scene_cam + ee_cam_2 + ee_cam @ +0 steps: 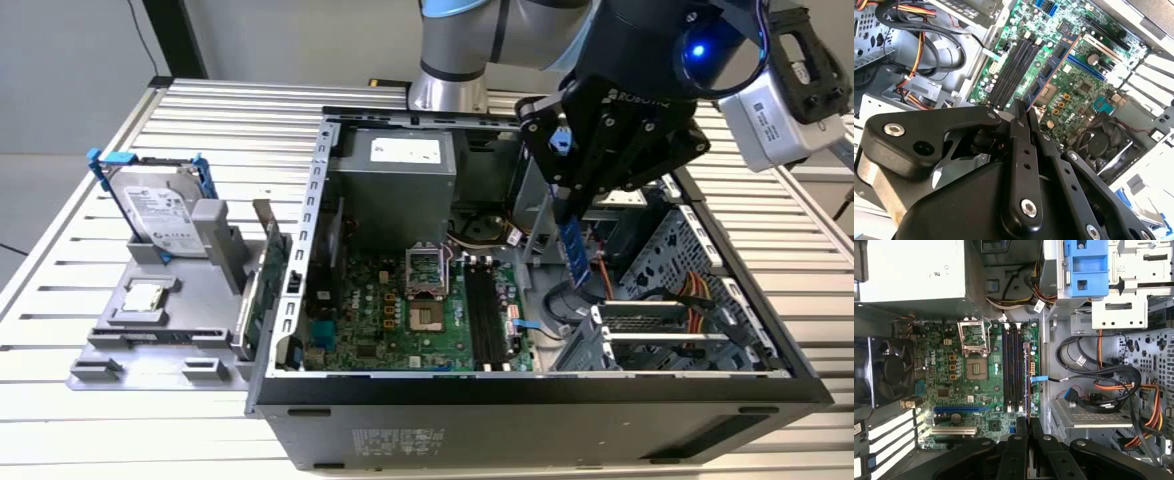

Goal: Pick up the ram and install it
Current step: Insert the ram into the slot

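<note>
My gripper (577,212) hangs over the open computer case (534,395), shut on the ram (575,252). The ram is a narrow blue stick with black chips, pointing down from the fingertips above the case's right-hand part in the exterior view. In the second wrist view the ram (1051,67) reaches out from the closed fingers (1020,131) over the motherboard. The first wrist view sees the ram (1026,382) edge-on, just beside the long black memory slots (1013,370). Those slots (483,322) lie below and toward the exterior view's left of the stick.
A grey stand (160,340) at the exterior view's left holds a hard drive (163,212) and a green expansion card (274,272). Inside the case are the power supply (395,172), the CPU socket (975,369), a fan (889,372) and orange cables (1114,385) by the drive bay.
</note>
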Action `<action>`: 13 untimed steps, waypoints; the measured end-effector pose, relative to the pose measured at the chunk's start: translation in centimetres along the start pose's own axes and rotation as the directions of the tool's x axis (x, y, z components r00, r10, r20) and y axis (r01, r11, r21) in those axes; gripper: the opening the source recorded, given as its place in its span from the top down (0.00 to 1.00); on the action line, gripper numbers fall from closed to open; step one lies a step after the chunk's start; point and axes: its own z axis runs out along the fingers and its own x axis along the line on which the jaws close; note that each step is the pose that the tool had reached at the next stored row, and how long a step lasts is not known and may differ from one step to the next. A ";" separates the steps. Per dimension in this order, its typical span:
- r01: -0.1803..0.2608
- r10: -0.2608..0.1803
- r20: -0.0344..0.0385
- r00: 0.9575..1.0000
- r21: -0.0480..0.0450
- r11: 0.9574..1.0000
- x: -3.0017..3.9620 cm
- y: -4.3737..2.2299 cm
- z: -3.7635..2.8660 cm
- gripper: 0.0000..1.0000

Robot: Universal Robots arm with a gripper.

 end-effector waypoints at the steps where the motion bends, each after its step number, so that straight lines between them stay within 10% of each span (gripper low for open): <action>1: 0.000 0.000 0.000 1.000 0.000 1.000 -0.01 0.00 0.15 1.00; 13: 0.000 0.000 0.000 1.000 0.000 1.000 -0.08 -0.01 1.73 1.00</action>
